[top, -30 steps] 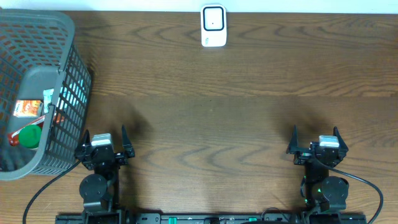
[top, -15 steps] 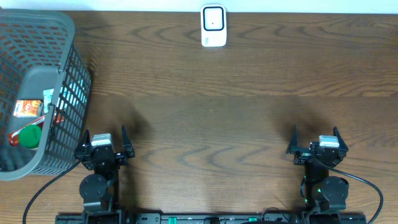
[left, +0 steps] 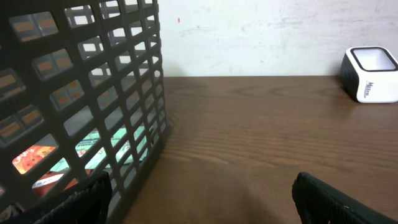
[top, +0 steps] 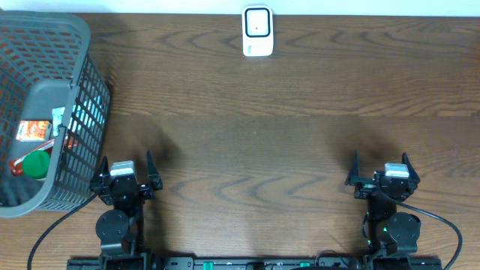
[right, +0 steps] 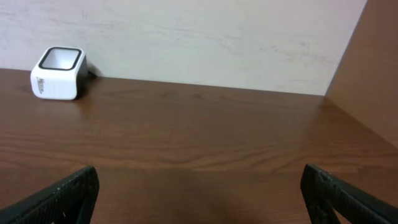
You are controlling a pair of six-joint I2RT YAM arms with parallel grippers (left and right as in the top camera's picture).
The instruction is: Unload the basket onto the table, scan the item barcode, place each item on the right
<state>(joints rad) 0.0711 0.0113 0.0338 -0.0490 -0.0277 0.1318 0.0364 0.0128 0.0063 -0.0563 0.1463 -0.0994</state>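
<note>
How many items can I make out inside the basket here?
At least 4: an orange packet near the basket's robot-side end, a green-capped item beside it, closer to the robot, a red item and a teal one. Others may be hidden behind the mesh and handle.

You'll find the scanner (top: 256,31) at the far edge of the table (top: 247,135), about midway across. It is a small white box with rounded corners and a dark-framed window on its upward face, standing alone. The items lie in the grey mesh basket (top: 75,45) on your left side: an orange-and-white packet (top: 34,131) by the inner wall and, just nearer, a round green cap (top: 36,163) whose body is hidden. Red and teal packaging shows through the mesh.
</note>
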